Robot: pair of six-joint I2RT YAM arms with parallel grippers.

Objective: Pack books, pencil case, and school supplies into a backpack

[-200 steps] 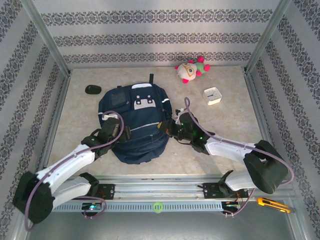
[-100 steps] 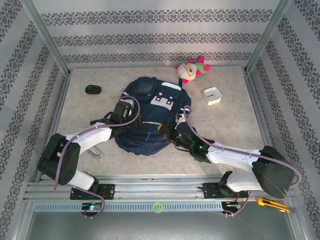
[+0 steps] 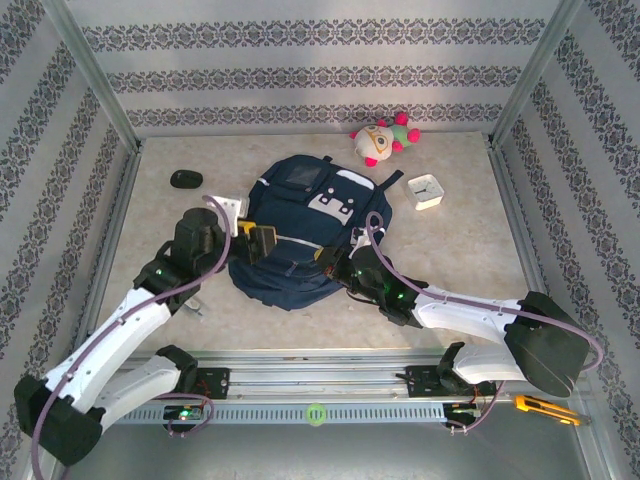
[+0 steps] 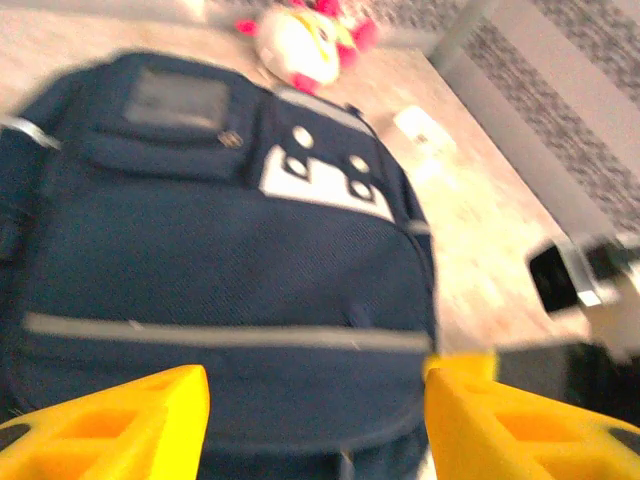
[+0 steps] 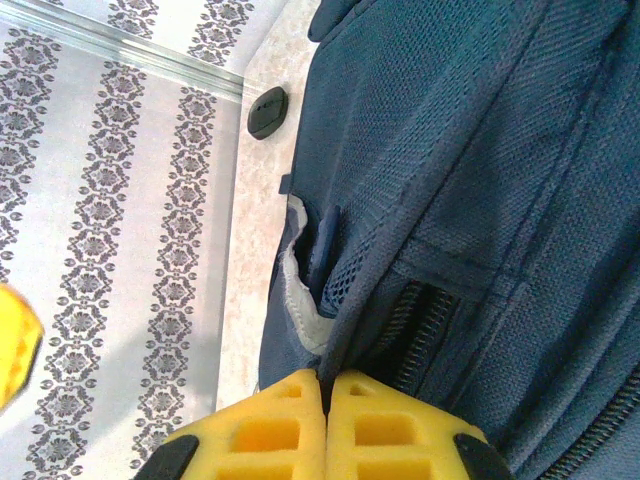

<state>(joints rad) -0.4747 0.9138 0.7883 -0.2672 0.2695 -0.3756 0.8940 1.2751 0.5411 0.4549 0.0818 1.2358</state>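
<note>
The navy backpack (image 3: 300,235) lies flat mid-table, its top pocket with white patches turned toward the back right. My right gripper (image 3: 337,264) is at its near right edge; in the right wrist view this gripper (image 5: 325,400) is shut on a fold of the backpack (image 5: 480,180) beside a zipper. My left gripper (image 3: 256,238) hovers at the bag's left side. The left wrist view shows it (image 4: 318,420) open, its yellow fingers (image 4: 110,425) wide apart over the backpack (image 4: 220,250), holding nothing. The book, pencil case and school supplies are hidden or out of view.
A plush toy (image 3: 381,140) lies at the back, a square white clock (image 3: 425,190) to the bag's right, and a black oval object (image 3: 185,179) at the back left. A yellow cutter (image 3: 545,408) rests beyond the front rail. Metal frame posts border the table.
The backpack has slid toward the back right and turned clockwise. My left arm has drawn back to the left. My right gripper has stayed on the bag's near edge.
</note>
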